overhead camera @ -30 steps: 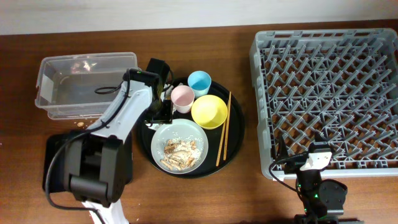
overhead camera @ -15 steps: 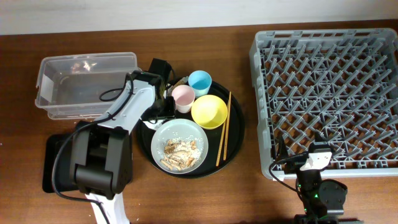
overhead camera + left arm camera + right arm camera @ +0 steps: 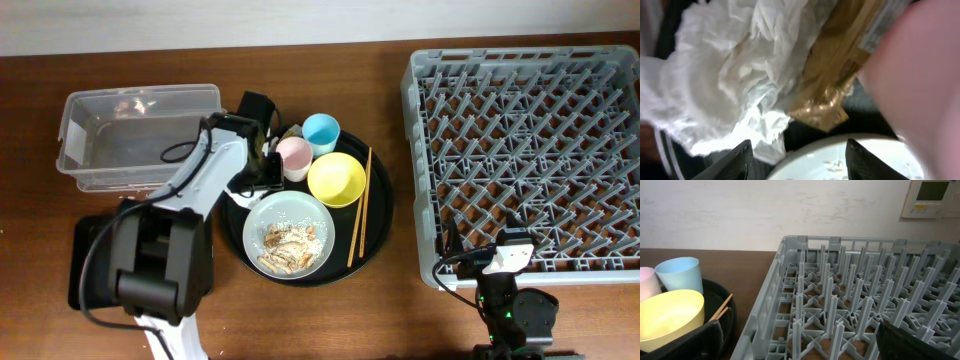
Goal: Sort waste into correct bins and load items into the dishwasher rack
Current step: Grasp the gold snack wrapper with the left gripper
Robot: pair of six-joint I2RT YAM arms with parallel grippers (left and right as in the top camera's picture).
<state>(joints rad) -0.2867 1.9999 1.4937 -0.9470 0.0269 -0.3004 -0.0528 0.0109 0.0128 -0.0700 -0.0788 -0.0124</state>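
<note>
Status | left pincer [image 3: 801, 161] spread over napkin [image 3: 725, 85], plate [image 3: 880, 156] rim beneath | right pincer [image 3: 805, 344] spread beside rack [image 3: 805, 241] edge

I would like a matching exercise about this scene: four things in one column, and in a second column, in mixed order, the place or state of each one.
Things:
1. chopsticks
2. pale grey plate
3. dishwasher rack
4. clear box

Places or states:
A. holds food scraps
B. stands to the right of the round black tray
C. lie just right of the yellow bowl
D. stands to the left of the round black tray

Pairs: 1-C, 2-A, 3-B, 4-D
</note>
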